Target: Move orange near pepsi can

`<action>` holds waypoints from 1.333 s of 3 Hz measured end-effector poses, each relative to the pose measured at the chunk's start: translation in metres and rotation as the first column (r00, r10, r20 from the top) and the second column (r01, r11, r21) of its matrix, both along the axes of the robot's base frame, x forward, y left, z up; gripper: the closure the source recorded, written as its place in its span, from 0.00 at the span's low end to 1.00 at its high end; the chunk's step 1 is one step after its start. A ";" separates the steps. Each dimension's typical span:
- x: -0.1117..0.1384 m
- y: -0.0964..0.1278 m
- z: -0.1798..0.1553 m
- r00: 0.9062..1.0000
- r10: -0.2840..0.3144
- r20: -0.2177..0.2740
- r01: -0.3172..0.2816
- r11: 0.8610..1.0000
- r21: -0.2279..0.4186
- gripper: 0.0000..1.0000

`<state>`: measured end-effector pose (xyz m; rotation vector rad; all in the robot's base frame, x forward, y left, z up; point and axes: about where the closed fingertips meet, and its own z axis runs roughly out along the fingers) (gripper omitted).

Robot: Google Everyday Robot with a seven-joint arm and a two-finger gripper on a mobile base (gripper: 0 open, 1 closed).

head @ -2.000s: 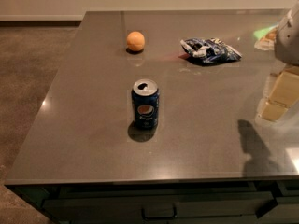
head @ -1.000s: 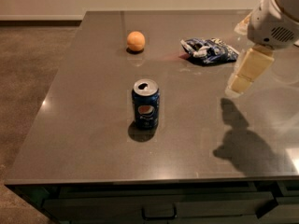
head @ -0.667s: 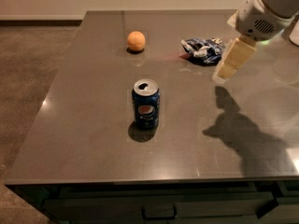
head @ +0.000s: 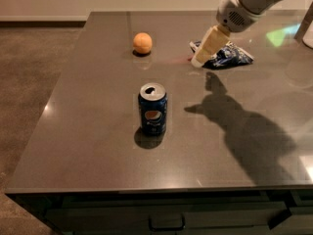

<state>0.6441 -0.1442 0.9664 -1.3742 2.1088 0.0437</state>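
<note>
Dim rm, lit from back — gripper (head: 198,60) over table (head: 98,155) far side throws dark shadow frontward; green glare at rt.

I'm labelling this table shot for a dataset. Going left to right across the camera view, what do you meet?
orange → gripper, at the bag's left end in this view → snack bag. The pepsi can stands nearer the camera, partly in the orange's column, so it is left out of the order.

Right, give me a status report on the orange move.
Gripper above the table, right of the orange, by the snack bag. Orange on the table, well apart from pepsi can. Nothing between gripper and orange.
</note>
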 end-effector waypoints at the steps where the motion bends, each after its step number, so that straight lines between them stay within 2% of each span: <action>1: 0.024 0.033 -0.004 0.999 -0.043 0.029 0.042 0.997 0.061 0.00; 3: 0.067 0.100 -0.028 0.986 -0.158 0.062 0.148 0.979 0.140 0.00; 4: 0.090 0.126 -0.047 0.979 -0.198 0.040 0.189 0.970 0.156 0.00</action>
